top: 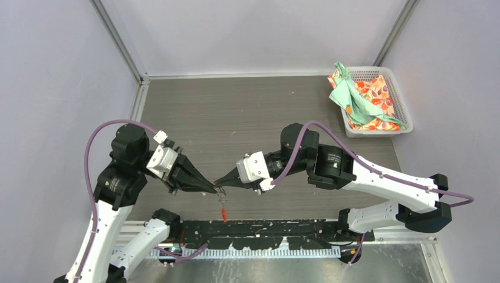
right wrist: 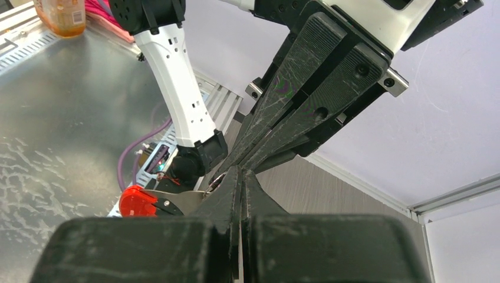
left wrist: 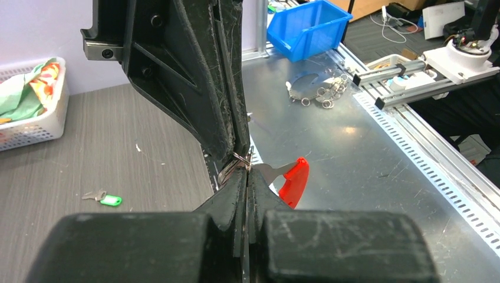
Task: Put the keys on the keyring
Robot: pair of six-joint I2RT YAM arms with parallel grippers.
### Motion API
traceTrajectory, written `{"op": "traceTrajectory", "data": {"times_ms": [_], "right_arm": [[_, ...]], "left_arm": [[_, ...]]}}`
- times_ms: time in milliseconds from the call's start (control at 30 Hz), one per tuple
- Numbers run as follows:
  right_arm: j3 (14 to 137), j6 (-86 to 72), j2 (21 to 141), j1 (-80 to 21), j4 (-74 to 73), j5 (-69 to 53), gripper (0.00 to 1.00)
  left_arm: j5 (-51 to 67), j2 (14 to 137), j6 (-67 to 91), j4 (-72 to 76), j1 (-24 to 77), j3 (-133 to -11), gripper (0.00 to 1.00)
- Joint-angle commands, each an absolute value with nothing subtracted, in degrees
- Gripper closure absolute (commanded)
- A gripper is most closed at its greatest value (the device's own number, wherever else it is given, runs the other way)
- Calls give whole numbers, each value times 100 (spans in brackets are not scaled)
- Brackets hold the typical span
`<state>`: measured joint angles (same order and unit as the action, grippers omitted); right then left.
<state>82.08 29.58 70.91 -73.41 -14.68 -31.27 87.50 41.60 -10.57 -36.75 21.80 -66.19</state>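
Keyring [left wrist: 236, 163] pinched above the bench's [top: 247, 112] near edge, red tab [left wrist: 294, 181] sticking out sideways. Left gripper [top: 211, 190] and right gripper [top: 219, 183] tip to tip, jaws of both clamped on its metal loop. Green-tagged key [left wrist: 105, 198] lying apart on the bench.

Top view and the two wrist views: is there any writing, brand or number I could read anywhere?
No text can be read in any view.
Marking on the right arm's black joint: too small to read.
Label on the orange bottle: blurred.
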Motion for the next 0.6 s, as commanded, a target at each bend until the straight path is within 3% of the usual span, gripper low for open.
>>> {"op": "traceTrajectory", "data": {"times_ms": [0, 567], "right_arm": [[8465, 2857, 7207, -7332, -1401, -2720, 99], [8320, 2878, 6968, -7330, -1400, -2487, 97]], "left_arm": [[8842, 4085, -1166, -3683, 2206, -6812, 100], [8831, 4079, -1254, -3741, 2206, -6796, 100]]}}
